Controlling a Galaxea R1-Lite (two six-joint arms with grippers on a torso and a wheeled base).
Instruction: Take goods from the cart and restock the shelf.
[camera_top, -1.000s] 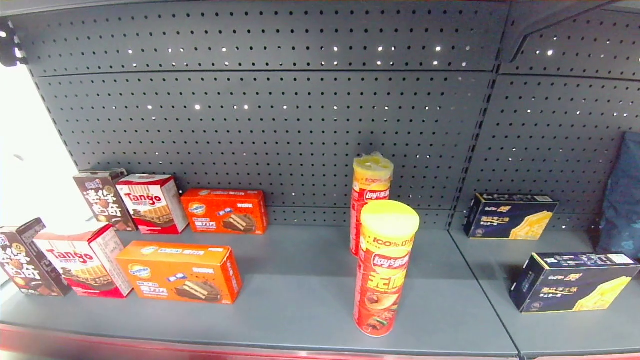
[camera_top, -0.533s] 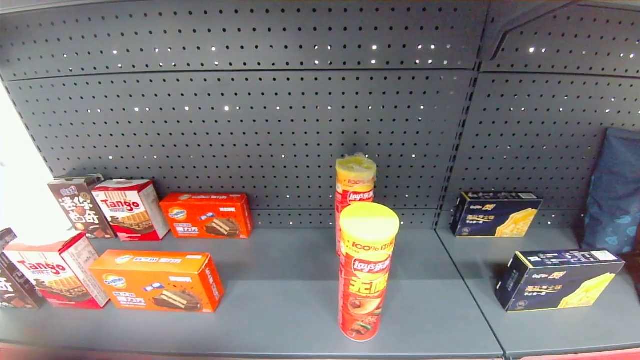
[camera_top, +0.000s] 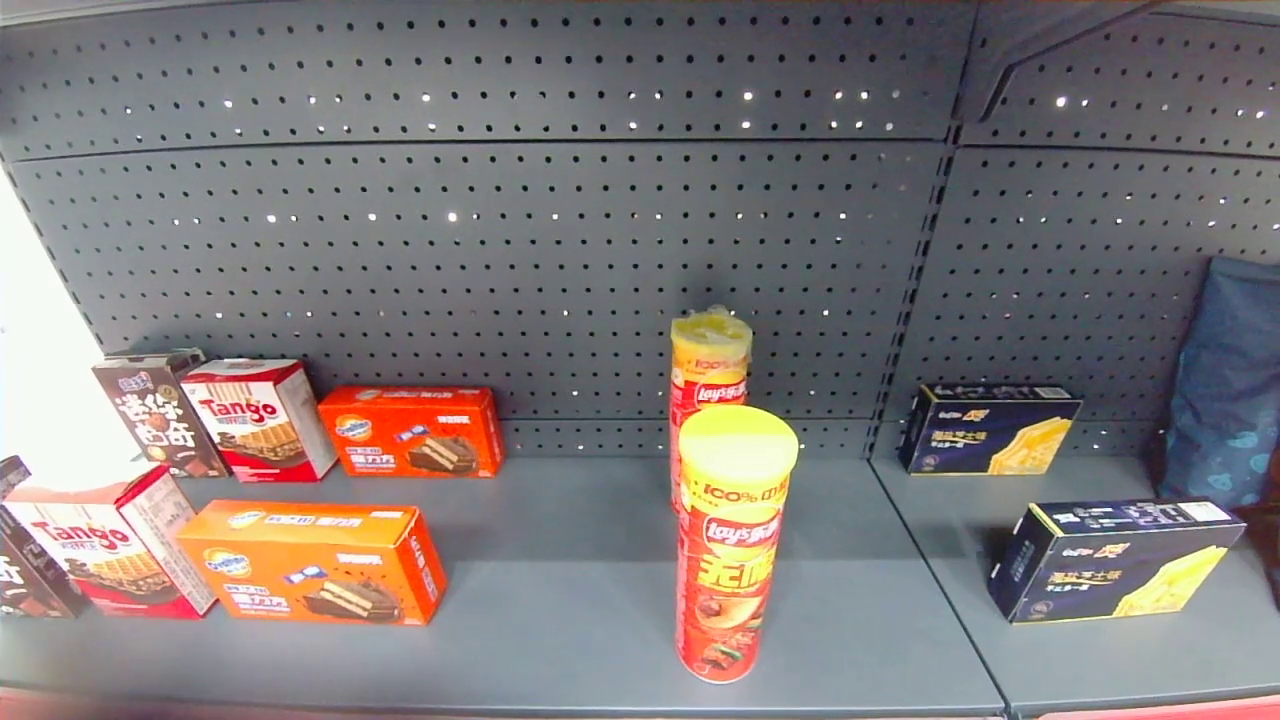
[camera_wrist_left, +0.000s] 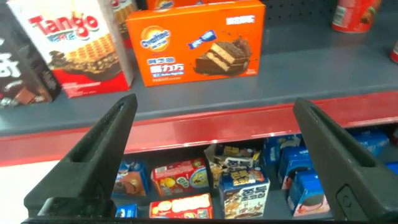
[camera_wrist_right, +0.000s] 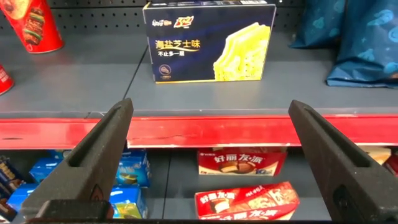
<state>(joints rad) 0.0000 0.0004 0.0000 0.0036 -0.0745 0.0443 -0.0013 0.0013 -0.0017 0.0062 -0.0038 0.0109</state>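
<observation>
Left hand (camera_wrist_left: 214, 106) and right hand (camera_wrist_right: 211, 107) hang released and empty before the shelf (camera_top: 600, 590), so fetching matching goods from the cart should come first.

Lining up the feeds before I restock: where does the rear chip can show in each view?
Head view: rear chip can at centre, against the pegboard, behind the front can.
Left wrist view: its lower part, farther back than the orange box.
Right wrist view: its lower part, apart from the dark blue box.
Shared landmark: the grey shelf.
</observation>
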